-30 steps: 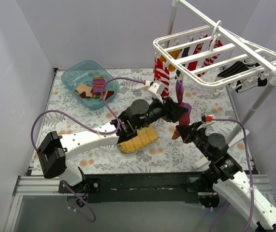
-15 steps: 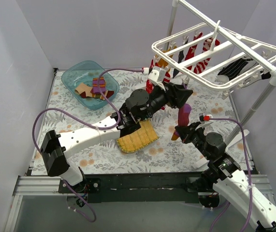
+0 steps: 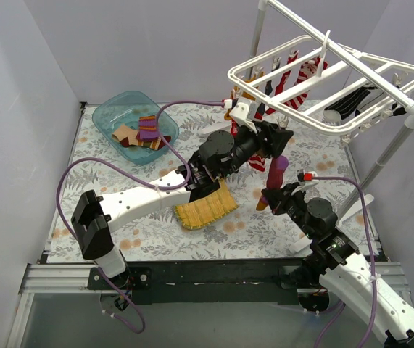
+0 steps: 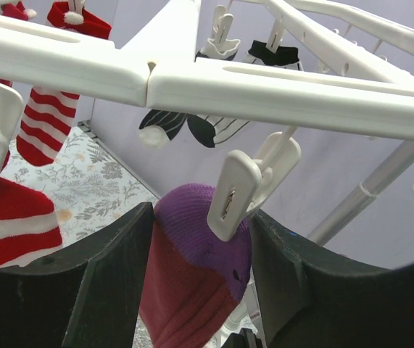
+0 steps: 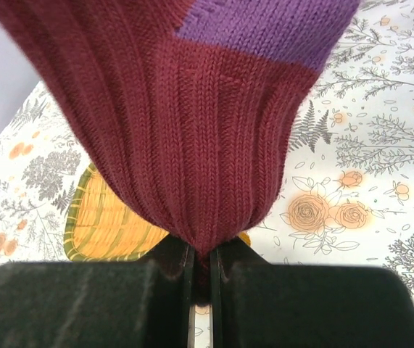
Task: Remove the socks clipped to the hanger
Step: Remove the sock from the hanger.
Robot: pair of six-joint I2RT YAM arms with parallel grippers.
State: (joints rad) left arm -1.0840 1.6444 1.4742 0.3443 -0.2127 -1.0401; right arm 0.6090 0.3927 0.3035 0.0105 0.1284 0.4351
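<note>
The white grid hanger hangs tilted at the upper right, and several socks are clipped to it. In the left wrist view they are red-and-white striped and black-and-white. My left gripper is raised under the hanger's near bar and open. Its fingers stand on either side of a white clip and the purple top of a maroon-and-purple sock. Whether the clip still bites the sock I cannot tell. My right gripper is shut on that sock's lower maroon end, below the left gripper.
A yellow woven mat lies on the floral table under the left arm. A teal bin holding several socks stands at the back left. The white pole stand rises at the right edge.
The hanger has shifted only a little. My left gripper rose a little. The maroon-and-purple sock's top shifted right, and the right gripper kept hold of it.
</note>
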